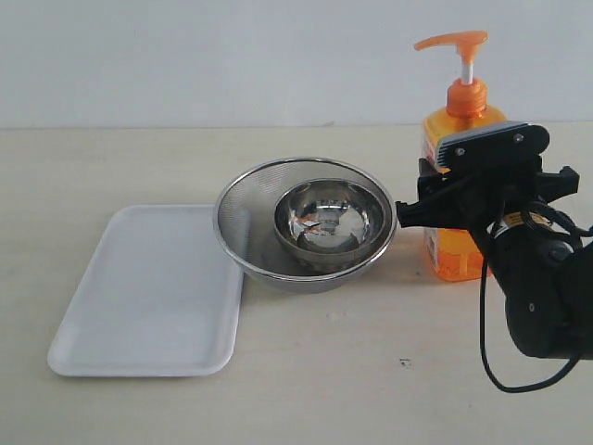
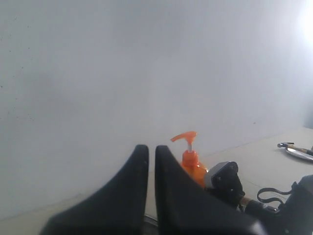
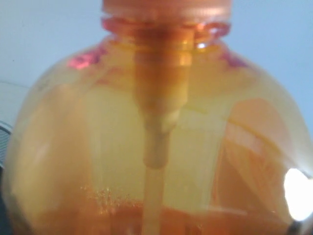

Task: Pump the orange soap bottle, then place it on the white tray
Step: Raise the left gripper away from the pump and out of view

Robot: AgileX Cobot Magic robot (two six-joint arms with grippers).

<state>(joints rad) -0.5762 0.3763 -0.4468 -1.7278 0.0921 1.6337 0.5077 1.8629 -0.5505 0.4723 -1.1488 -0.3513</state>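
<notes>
Pale wall (image 1: 185,56) and beige tabletop (image 1: 352,389) frame a job that looks barely begun. The tall translucent orange soap bottle (image 1: 449,250) stands upright at the table's right side with its pump head raised. The right gripper (image 1: 440,181) clasps its body, the left gripper (image 2: 151,156) hangs off with fingers pressed together, and the flat rectangular white tray (image 1: 148,287) lies bare beyond nested round steel bowls (image 1: 241,232), so pumping and placing both seem left to do.

Pale table (image 1: 352,371), flat white tray (image 1: 139,297), steel mesh bowl (image 1: 243,232) just beside it, orange soap bottle (image 1: 449,255) upright
</notes>
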